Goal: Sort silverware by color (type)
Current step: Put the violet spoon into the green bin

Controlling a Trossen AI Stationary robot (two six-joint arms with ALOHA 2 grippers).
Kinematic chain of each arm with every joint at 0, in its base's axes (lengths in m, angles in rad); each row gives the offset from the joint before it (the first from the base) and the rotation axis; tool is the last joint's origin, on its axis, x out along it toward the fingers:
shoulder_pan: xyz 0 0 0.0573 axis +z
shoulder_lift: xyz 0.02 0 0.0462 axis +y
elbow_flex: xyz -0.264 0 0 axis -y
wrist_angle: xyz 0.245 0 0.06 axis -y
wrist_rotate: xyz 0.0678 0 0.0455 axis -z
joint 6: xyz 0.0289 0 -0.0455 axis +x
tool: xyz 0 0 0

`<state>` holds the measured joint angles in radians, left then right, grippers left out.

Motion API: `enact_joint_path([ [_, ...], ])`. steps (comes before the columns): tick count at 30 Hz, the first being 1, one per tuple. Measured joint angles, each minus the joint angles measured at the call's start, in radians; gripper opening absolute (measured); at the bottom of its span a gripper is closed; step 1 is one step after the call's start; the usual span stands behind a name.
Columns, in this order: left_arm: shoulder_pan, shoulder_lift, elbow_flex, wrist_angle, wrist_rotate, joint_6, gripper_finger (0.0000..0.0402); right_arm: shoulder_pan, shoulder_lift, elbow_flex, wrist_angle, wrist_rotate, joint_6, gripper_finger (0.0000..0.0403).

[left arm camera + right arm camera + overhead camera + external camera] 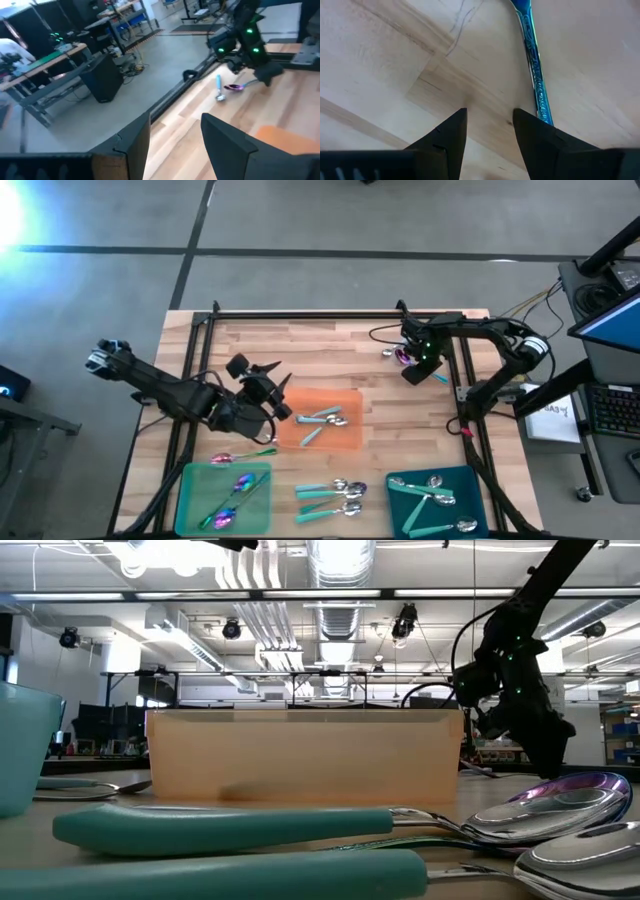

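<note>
Nearest the front edge of the pale wooden table (330,340) sit a flat green rectangular tray (190,480) holding slim green-handled spoons with iridescent purple-pink bowls (235,498), a loose cluster of light-teal-handled spoons with shiny silver bowls (330,498) lying on the bare wood between the trays, and a flat dark teal rectangular tray (400,495) with teal-handled silver spoons (432,498). One more green-handled iridescent spoon (240,456) lies just outside the green tray. Further back, a flat orange rectangular tray (345,405) carries a few light-blue-handled spoons (322,420).

The left gripper (268,385) hovers beside the orange tray's corner, its two dark fingers (227,145) spread apart with nothing between them. Farthest back, the right gripper (418,368) hangs low over the wood, fingers (447,137) likewise parted and empty, just beside a bright blue embossed-handled spoon (534,65); its bowl is purple, and a small silver-bowled one lies close by.

These spoons look light, rigid and slick, lying almost flat on the wood, so they would likely skid under a glancing touch. The best hold is probably across the narrow handle near its middle, fingers straddling it squarely, not on the curved polished bowl.
</note>
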<state>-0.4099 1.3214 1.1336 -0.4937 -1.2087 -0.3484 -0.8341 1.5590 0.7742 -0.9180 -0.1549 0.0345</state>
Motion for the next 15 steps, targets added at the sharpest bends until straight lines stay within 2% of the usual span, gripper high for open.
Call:
enact_joint_path([
  [10, 0.002, -0.047, 0.000, -0.053, -0.065, 0.000, 0.0162, 0.000, -0.185, -0.002, 0.012, -0.003, 0.041, 0.0155],
  [15, 0.016, -0.057, 0.000, -0.076, -0.067, 0.001, 0.0162, 0.000, -0.207, -0.003, 0.035, 0.023, 0.074, 0.0155],
])
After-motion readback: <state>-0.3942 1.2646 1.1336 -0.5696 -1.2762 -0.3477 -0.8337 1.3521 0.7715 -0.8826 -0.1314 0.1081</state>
